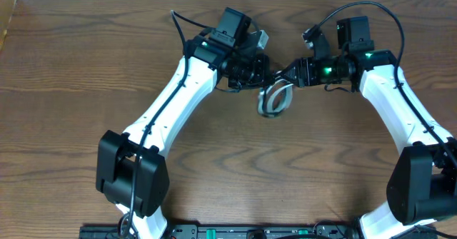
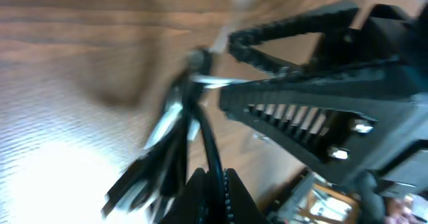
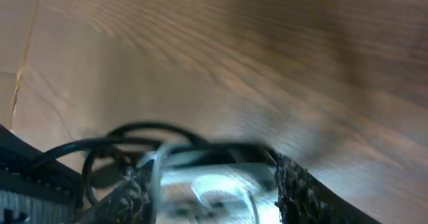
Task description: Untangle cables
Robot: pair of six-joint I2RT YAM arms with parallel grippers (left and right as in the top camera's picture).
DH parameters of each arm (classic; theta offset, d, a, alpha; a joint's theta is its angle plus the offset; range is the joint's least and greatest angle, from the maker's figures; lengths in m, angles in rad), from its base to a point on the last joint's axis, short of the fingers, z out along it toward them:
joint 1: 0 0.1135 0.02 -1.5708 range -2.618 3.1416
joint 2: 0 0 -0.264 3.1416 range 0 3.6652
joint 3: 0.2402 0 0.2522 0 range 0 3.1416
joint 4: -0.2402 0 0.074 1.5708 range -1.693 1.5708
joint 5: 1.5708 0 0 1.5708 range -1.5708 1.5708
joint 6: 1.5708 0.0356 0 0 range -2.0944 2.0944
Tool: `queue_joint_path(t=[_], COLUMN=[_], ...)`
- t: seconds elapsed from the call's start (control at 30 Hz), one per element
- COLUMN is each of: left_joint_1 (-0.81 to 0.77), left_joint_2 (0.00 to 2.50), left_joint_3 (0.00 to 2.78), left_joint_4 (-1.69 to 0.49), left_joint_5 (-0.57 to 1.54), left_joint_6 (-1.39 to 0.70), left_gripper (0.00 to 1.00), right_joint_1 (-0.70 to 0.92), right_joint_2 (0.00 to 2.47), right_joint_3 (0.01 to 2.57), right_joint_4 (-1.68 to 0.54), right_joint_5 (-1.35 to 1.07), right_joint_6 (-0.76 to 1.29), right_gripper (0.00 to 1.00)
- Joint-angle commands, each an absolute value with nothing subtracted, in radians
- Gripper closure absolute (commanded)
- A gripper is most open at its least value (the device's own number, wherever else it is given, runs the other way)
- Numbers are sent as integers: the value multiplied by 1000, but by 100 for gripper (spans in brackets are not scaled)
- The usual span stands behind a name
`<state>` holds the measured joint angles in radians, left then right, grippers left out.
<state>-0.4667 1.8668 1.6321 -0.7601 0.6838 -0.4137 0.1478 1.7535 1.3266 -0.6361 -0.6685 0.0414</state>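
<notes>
Overhead: you found the cables looped together between the left gripper and right gripper; separation was not yet done. Left wrist: its fingers were clenched on the cables. Right wrist: cables lay between its fingers; grasp could not be determined.

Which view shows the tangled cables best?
Overhead: the cables appear whole and fairly sharp, a small black-and-white loop. The left wrist view shows only blurred black and white strands up close; the right wrist view shows blurred loops along its bottom edge.
</notes>
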Motion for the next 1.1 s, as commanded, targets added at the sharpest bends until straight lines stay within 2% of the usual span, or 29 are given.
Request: queue_joint_path(t=[0.0, 0.1, 0.17, 0.2, 0.23, 0.27, 0.3, 0.53, 0.6, 0.7, 0.77, 1.07], left_joint_1=[-432, -402, -391, -388, -387, -387, -387, -387, -387, -387, -387, -387], left_joint_2=[1873, 1873, 1873, 1873, 1873, 1873, 1873, 1873, 1873, 1873, 1873, 1873], left_joint_3=[1639, 1639, 1639, 1639, 1639, 1639, 1639, 1639, 1639, 1639, 1639, 1639], left_joint_4=[-762, -762, -762, -762, -762, -762, -762, -762, -762, -762, -763, -763], left_joint_5=[813, 896, 950, 980, 1010, 1024, 1040, 1066, 1066, 1066, 1066, 1066], left_joint_6=[-393, -393, -388, -381, -372, -367, -366, -367, -367, -367, -367, -367], left_gripper=[93, 92, 93, 93, 93, 93, 93, 93, 93, 93, 93, 93], right_joint_1=[152, 152, 152, 152, 152, 152, 153, 154, 154, 154, 154, 145], right_joint_2=[1761, 1770, 1777, 1781, 1787, 1788, 1793, 1794, 1795, 1795, 1795, 1795], right_joint_3=[1325, 1325, 1325, 1325, 1325, 1325, 1325, 1325, 1325, 1325, 1325, 1325], right_joint_4=[-624, -614, -609, -604, -597, -593, -587, -575, -575, -575, -575, -575], right_joint_5=[-719, -739, -746, -751, -758, -766, -770, -770, -770, -777, -787, -890], right_joint_6=[-9, -19, -20, -20, -20, -20, -20, -13, -13, -18, -26, -54], right_gripper=[49, 50, 55, 65, 83, 95, 99, 99, 92, 73, 65, 63])
